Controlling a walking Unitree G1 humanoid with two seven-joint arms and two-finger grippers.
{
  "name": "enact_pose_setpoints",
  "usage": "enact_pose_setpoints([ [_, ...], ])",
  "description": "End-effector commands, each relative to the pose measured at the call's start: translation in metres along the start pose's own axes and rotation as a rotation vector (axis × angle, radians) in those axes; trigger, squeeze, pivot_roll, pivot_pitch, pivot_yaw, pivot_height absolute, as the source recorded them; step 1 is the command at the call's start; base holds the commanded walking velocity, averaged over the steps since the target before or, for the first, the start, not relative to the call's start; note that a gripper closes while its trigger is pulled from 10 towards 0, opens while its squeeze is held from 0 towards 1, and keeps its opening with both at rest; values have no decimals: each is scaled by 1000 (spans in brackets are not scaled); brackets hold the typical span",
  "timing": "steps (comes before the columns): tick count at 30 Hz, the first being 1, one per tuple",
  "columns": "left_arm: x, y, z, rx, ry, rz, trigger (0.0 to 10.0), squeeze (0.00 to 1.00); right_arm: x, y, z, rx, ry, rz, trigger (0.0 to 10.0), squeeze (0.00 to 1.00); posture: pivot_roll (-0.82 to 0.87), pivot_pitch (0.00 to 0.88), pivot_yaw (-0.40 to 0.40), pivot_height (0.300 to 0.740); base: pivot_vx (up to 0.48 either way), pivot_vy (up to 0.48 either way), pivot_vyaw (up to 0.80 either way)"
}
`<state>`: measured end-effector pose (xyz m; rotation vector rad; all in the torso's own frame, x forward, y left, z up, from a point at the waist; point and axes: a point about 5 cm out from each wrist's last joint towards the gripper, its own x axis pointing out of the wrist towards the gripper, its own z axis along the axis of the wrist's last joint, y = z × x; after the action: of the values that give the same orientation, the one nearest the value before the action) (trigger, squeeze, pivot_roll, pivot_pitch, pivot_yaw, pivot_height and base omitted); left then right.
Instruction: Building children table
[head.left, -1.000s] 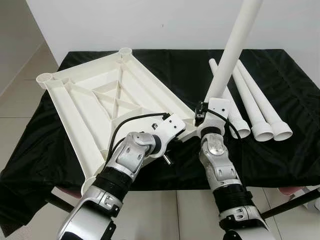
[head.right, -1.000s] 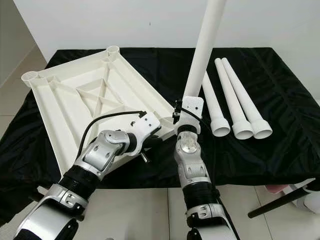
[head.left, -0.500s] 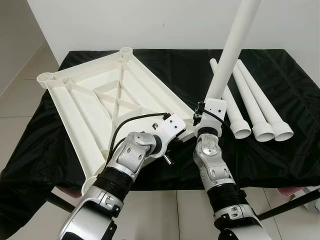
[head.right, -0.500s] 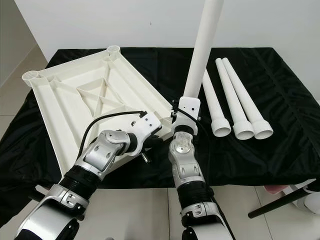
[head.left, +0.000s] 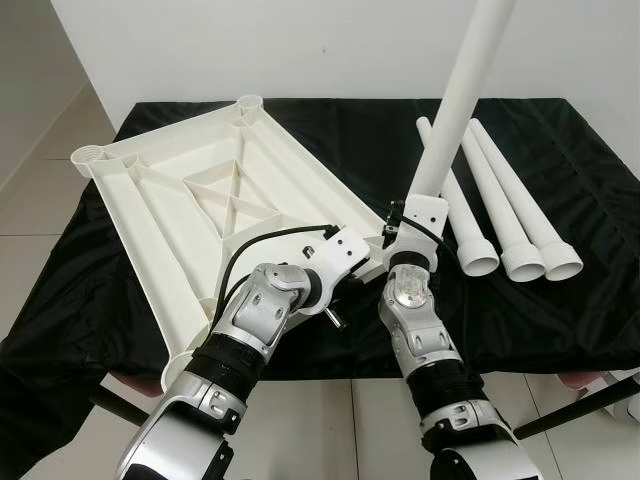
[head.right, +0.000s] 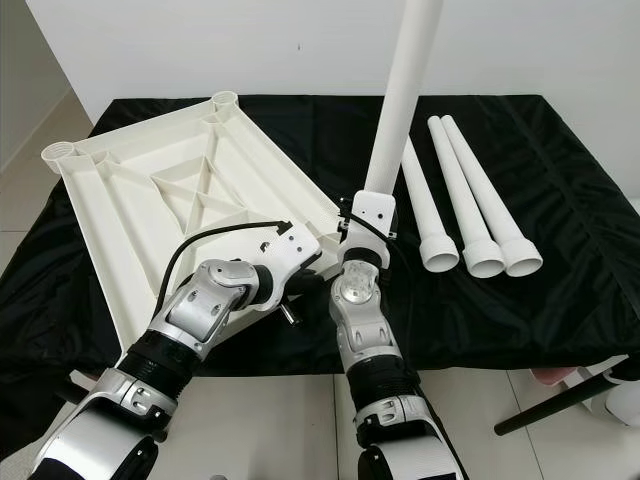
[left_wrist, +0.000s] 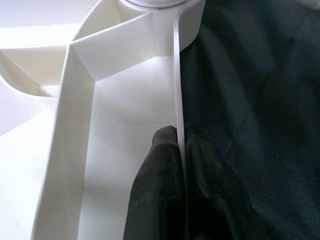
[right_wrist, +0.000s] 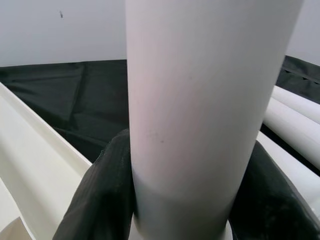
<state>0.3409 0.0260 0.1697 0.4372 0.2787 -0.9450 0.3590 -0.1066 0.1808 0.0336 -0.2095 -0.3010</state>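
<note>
Upright, table leg (head.left: 455, 105) in right tool (right_wrist: 182, 210), leaning slightly right

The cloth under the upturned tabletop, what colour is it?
Plain black cloth, seen best in the left eye view.

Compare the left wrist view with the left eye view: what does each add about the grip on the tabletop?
Left wrist: the left gripper's black fingers pinch the tabletop's thin side wall, one on each side. Left eye: the whole upturned tabletop, the right gripper holding a leg upright, three spare legs. Both: tabletop on black cloth.
</note>
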Motion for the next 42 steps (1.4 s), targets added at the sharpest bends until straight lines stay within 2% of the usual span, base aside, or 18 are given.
enact_pose_setpoints([
  [1, -4, 12, -5, -8, 17, 177, 10000, 0, -8, -18, -37, -33, 163, -67, 10000, 647, -101, 111, 41, 740, 0, 0, 0],
  [2, -4, 12, -5, -8, 17, 176, 10000, 0, -8, -18, -36, -37, 158, -65, 10000, 647, -101, 111, 41, 740, 0, 0, 0],
  [3, -4, 12, -5, -8, 17, 176, 10000, 0, -8, -17, -36, -32, 156, -54, 10000, 1000, -102, 114, 42, 740, 0, 0, 0],
  [25, -4, 13, -7, -18, 22, 175, 10000, 0, -2, -26, -33, -40, 124, -30, 10000, 1000, -110, 129, 49, 740, 0, 0, 0],
  [26, -4, 13, -7, -21, 22, 175, 10000, 0, -2, -28, -33, -50, 123, -21, 10000, 976, -112, 130, 50, 740, 0, 0, 0],
  [27, -4, 13, -7, -21, 21, 175, 10000, 0, -2, -31, -34, -51, 125, -3, 10000, 0, -114, 132, 50, 740, 0, 0, 0],
  [34, -4, 14, -6, -21, 20, 175, 10000, 0, -3, -41, -36, -64, 116, 61, 10000, 0, -119, 134, 53, 740, 0, 0, 0],
  [35, -4, 14, -6, -20, 20, 175, 10000, 0, -3, -43, -37, -62, 118, 81, 10000, 745, -121, 135, 54, 740, 0, 0, 0],
  [36, -4, 14, -6, -20, 19, 175, 10000, 0, -4, -45, -38, -53, 121, 113, 10000, 1000, -122, 135, 54, 740, 0, 0, 0],
  [42, -3, 14, -6, -20, 18, 174, 10000, 0, -5, -46, -37, -34, 104, 178, 10000, 1000, -124, 134, 56, 740, 0, 0, 0],
])
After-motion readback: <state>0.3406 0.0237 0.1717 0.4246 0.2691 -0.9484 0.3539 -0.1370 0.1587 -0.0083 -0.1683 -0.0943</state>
